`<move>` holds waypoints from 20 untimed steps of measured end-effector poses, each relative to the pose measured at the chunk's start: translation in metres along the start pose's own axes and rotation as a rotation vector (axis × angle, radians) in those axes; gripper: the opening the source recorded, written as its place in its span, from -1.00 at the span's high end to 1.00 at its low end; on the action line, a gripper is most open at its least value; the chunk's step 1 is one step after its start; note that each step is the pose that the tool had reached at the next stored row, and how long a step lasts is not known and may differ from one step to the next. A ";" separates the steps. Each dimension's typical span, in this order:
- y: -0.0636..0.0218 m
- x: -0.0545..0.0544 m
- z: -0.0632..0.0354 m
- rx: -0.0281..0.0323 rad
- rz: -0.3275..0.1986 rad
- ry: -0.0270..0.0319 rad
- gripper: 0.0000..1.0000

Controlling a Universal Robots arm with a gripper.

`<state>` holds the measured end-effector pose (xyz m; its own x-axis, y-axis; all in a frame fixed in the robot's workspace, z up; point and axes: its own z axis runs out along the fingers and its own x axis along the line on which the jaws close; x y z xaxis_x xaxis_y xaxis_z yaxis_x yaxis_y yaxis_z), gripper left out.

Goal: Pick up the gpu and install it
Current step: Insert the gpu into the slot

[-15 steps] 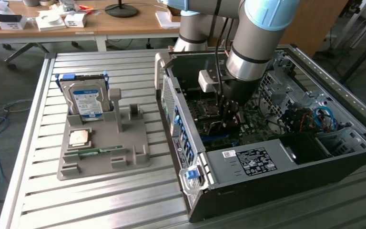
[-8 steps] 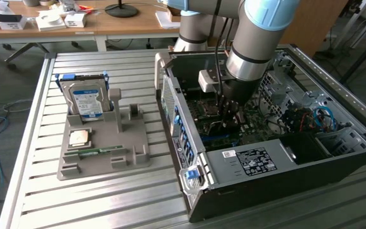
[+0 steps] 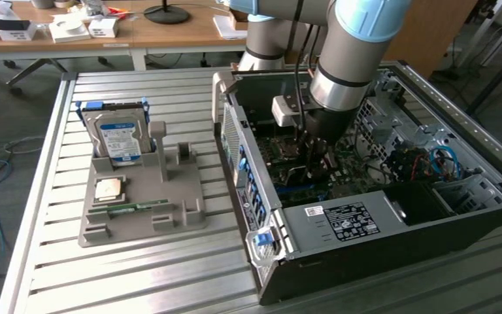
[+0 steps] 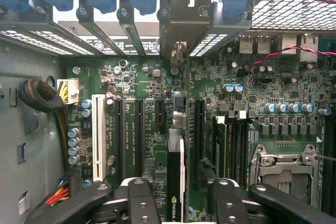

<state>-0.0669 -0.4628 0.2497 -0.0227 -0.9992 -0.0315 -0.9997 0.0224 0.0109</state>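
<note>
My jaws stand spread either side of the card (image 4: 175,182), which sits on edge between them, its length running toward the case's (image 3: 338,222) rear brackets.

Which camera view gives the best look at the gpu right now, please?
The wrist view: the gpu stands edge-on between the gripper's fingers, above the motherboard's slots. In the exterior view the arm reaches into the computer case and hides the card almost entirely.

Lab: slatted bench (image 3: 129,275), cluttered desks (image 3: 172,33)
</note>
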 end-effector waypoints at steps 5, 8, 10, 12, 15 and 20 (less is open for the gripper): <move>0.0000 0.000 -0.0014 0.0000 0.000 0.0002 0.09; 0.0001 0.000 -0.0058 0.0000 0.000 0.0001 0.09; 0.0001 0.000 -0.0093 0.0000 0.000 0.0001 0.09; 0.0001 0.000 -0.0127 0.0000 0.000 0.0000 0.09; 0.0002 -0.001 -0.0168 0.0000 0.000 0.0000 0.09; 0.0002 -0.001 -0.0193 0.0001 0.000 -0.0001 0.09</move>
<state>-0.0669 -0.4628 0.2691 -0.0227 -0.9992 -0.0316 -0.9997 0.0224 0.0108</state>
